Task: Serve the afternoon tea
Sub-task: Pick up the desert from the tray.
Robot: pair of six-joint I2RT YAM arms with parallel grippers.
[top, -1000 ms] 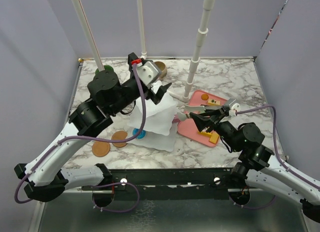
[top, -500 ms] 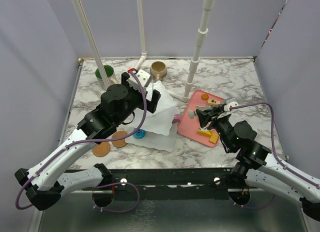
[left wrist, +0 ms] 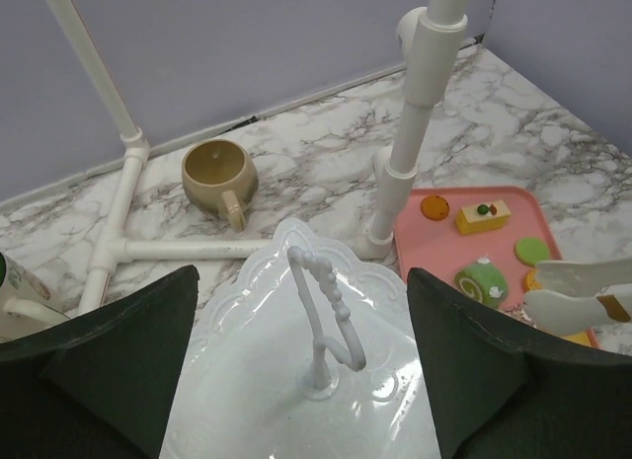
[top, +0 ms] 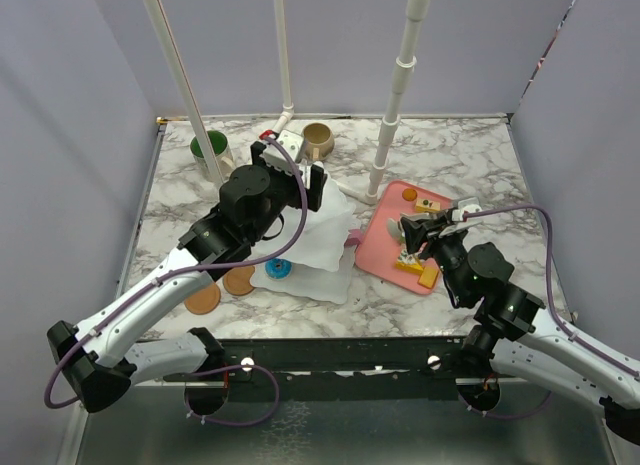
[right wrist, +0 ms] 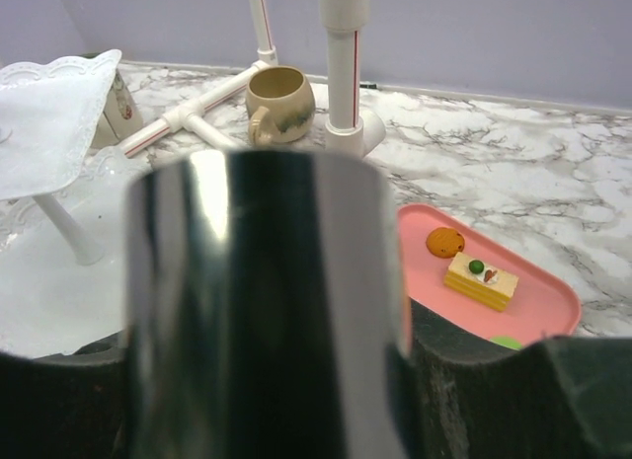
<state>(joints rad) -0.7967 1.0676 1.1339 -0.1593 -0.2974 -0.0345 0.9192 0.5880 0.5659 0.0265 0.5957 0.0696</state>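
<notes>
Tea stand, glossy white, wavy-edged square tiers

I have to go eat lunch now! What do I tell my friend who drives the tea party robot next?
Left claw: open, holding nothing, above the three-tier stand.
Right claw: shut on the metal tongs, over the pink tray.
Things: cake slice, green roll and other pastries lie on the tray; two brown rounds lie on the table. Green-lined mug and tan mug stand at the back.
Done: the stand's top plate holds nothing yet.
Left: move the pastries onto the stand and set out the mugs.
</notes>
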